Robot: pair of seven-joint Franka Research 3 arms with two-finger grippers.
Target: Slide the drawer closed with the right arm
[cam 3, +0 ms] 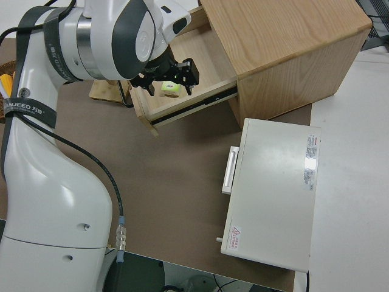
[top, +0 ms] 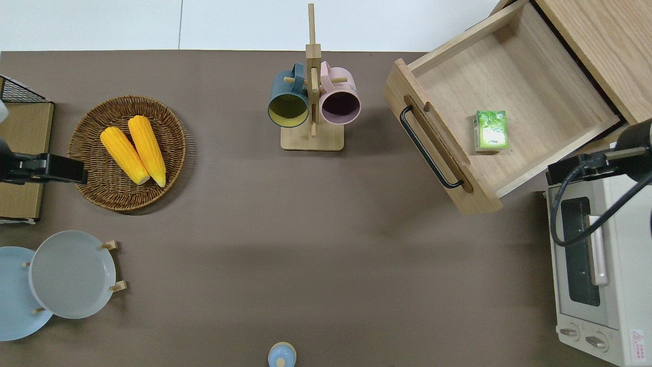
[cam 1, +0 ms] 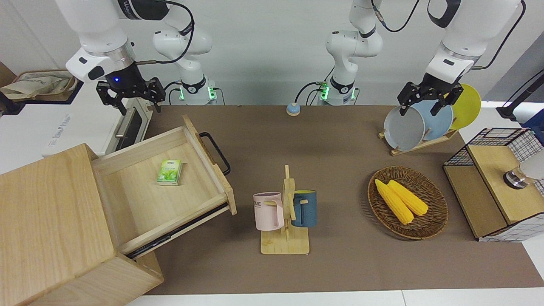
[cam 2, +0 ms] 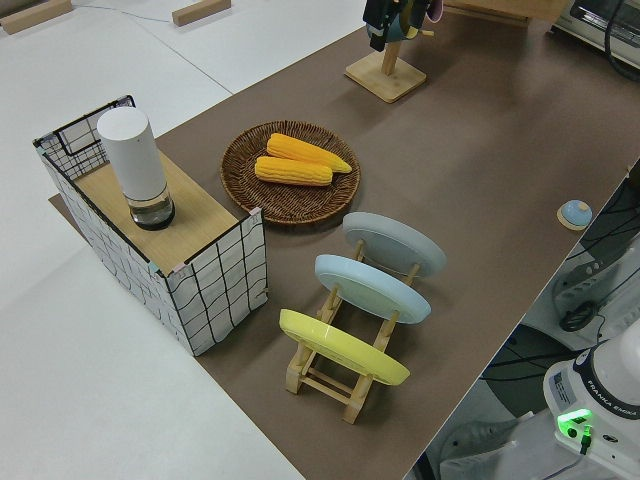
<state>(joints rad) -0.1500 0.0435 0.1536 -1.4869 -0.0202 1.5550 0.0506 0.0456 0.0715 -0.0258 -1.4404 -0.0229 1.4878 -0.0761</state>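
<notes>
One wide light-wood tray drawer (cam 1: pixel 163 187) with a black loop handle (cam 1: pixel 216 152) juts from its cabinet at the counter's right-arm end; rigid, sliding, best pushed at its front. Right hand (cam 1: pixel 130 94) hovers, fingers spread, empty.

front: faces me across table | overhead: straight down | sides: oblique, each end | front+overhead share drawer (cam 1: pixel 161 187) near my fingers
</notes>
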